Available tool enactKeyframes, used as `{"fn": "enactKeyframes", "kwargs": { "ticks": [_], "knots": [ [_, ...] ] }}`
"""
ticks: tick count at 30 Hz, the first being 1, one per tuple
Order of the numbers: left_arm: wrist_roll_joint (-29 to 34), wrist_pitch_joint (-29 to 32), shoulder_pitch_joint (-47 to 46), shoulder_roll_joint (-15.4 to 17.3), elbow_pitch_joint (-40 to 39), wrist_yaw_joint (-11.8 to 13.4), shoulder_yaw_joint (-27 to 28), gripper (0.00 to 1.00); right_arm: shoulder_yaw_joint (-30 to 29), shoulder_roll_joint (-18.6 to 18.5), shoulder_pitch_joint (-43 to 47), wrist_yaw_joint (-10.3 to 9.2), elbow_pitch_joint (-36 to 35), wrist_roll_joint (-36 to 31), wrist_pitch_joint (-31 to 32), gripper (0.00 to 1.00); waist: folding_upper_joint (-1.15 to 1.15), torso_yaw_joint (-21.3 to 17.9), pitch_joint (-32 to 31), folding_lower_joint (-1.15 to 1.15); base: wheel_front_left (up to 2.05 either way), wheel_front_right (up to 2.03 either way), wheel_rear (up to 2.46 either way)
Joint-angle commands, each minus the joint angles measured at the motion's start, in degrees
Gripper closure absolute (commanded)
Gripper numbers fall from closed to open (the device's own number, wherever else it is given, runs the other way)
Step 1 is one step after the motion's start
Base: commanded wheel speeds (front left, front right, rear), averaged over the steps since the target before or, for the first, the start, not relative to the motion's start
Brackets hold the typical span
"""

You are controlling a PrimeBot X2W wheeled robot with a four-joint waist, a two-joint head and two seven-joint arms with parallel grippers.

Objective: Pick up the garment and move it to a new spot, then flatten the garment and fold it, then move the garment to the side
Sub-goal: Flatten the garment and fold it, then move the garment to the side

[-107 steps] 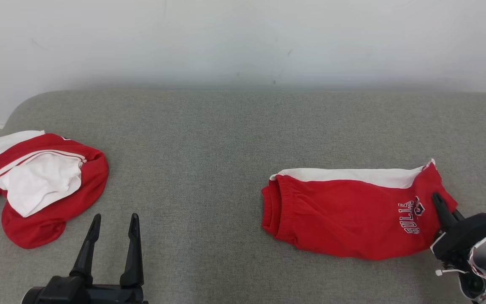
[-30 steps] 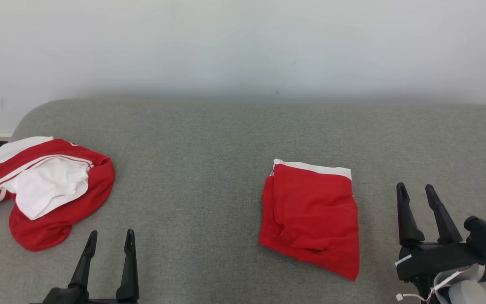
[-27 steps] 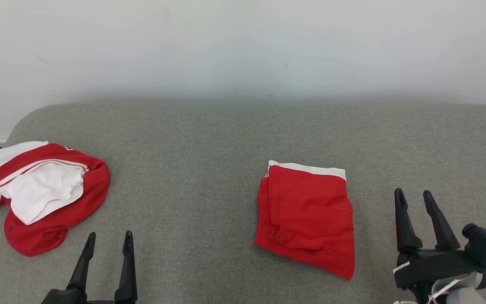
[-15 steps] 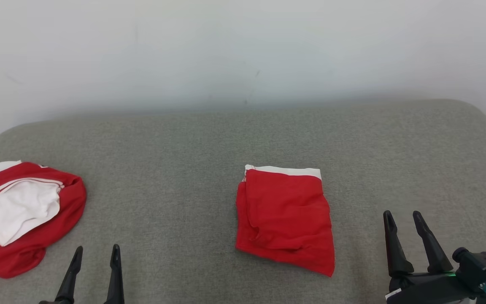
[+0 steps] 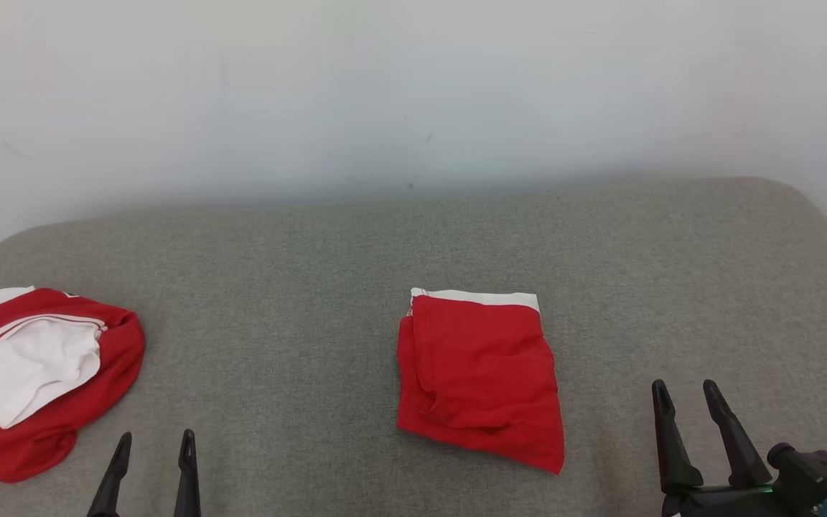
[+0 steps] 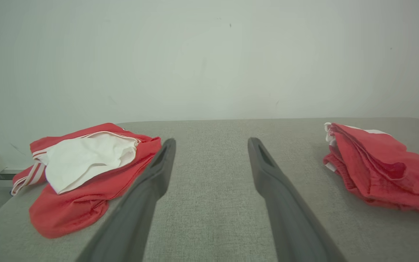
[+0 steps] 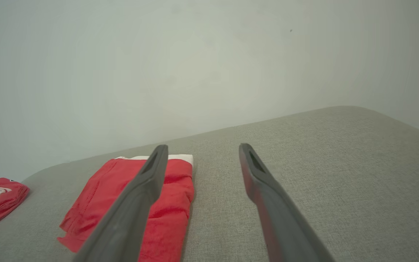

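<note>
Lying folded, garment [image 5: 479, 376] left of spread right pincer [image 5: 688, 393]

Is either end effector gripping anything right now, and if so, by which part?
Nothing is held. The left end effector and right end effector are both open and apart from the folded red shorts lying on the grey cushion.
</note>
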Motion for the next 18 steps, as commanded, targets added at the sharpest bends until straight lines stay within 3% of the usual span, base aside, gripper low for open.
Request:
{"fn": "enactKeyframes", "kwargs": {
  "ticks": [1,18],
  "knots": [
    [0.5,-0.2,0.7,0.3,0.4,0.1,0.4,0.0,0.0,0.3,0.7,-0.11,-0.1,-0.8,-0.2,0.0,0.0,0.4,-0.3,0.0,0.0,0.0,0.0],
    [3.1,-0.2,1.5,0.1,2.5,0.1,1.2,0.0,0.8,0.9,0.9,-0.11,0.2,-4.3,0.2,0.0,0.0,2.2,-0.8,0.0,0.0,0.0,0.0]
  ]
}}
